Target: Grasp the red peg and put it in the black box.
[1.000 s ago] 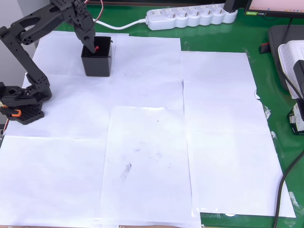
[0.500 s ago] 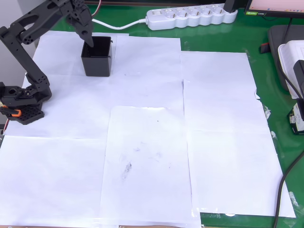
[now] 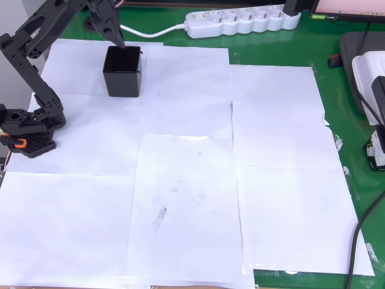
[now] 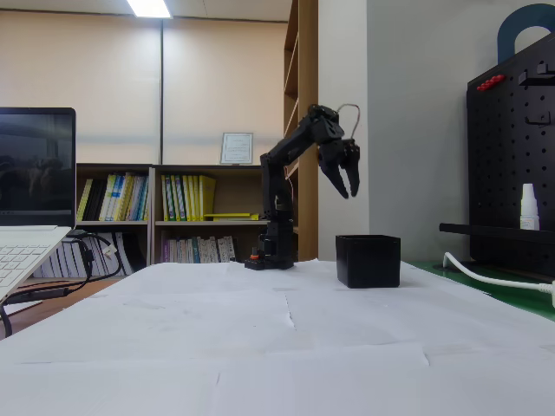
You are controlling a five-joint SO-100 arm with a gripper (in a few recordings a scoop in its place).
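Now your gripper hangs above the black box.
Its fingers are spread, holding nothing.

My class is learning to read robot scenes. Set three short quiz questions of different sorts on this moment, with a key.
1. True or false: in the fixed view the gripper is down inside the black box.
2. In the fixed view, are the gripper's jaws A) spread apart with nothing between them, B) closed on a peg, or C) hidden?
3. Fill in: in the overhead view the black box stands on white ____ laid over the green table.

Key:
1. False; it hangs above the box, clear of its rim.
2. A.
3. Paper sheets.
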